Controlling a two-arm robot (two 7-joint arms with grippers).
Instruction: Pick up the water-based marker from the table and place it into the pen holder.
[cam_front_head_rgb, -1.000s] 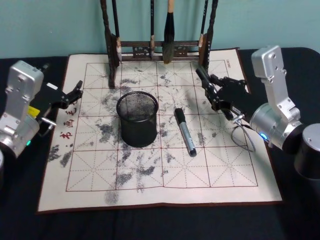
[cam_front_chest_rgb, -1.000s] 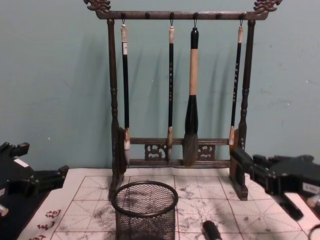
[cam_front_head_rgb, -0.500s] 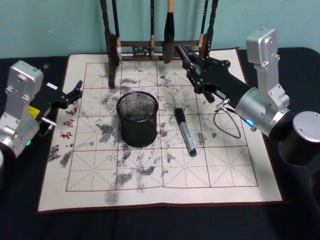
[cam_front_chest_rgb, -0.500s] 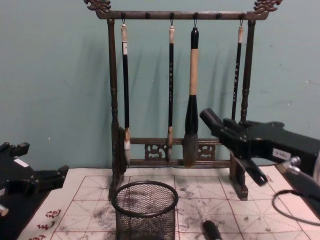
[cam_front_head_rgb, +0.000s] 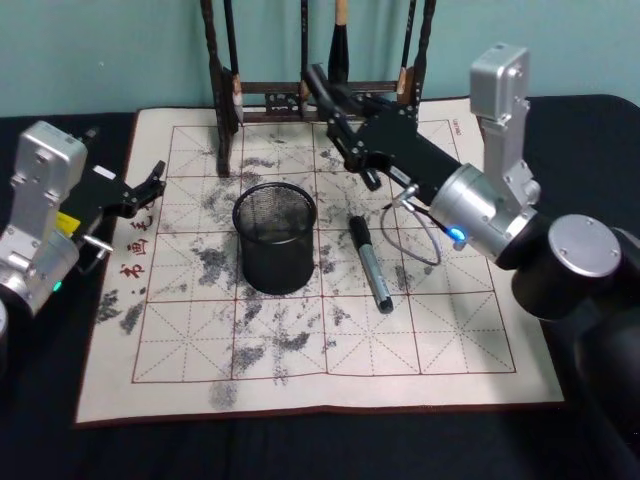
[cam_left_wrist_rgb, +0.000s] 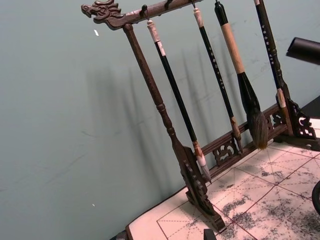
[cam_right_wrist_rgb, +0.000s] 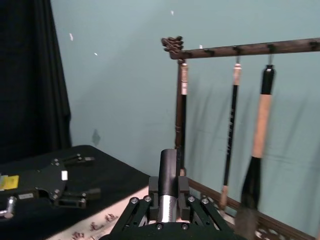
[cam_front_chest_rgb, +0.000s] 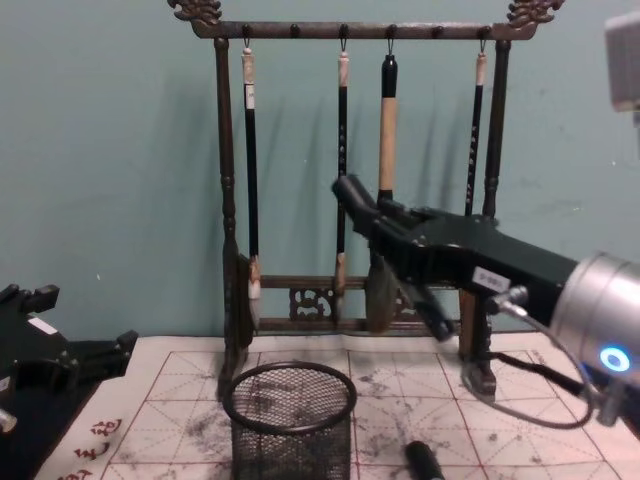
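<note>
right gripper (cam_front_head_rgb: 350, 130): raised over the far part of the mat (cam_front_head_rgb: 450, 340), in front of the brush rack (cam_front_chest_rgb: 228, 200). in your chest view it hangs well above the pen holder's rim and crosses in front of the thickest hanging brush (cam_front_chest_rgb: 387, 110). its fingers are clamped on a black-and-silver barrel (cam_right_wrist_rgb: 168, 172), whose dark end sticks out past the fingertips toward the robot's left.

left gripper (cam_front_head_rgb: 152, 183): at the mat's left margin, well apart from the holder. its two fingers stand a little apart with nothing between them.

pen holder (cam_front_head_rgb: 275, 265): upright black mesh cup near the middle of the mat. you can see its inner mesh wall from above.

water-based marker (cam_front_head_rgb: 370, 265): flat on the mat just right of the pen holder, not touching it. its black cap points toward the rack and its grey barrel slants toward the robot.

the mat lies on a black table (cam_front_head_rgb: 300, 450).
</note>
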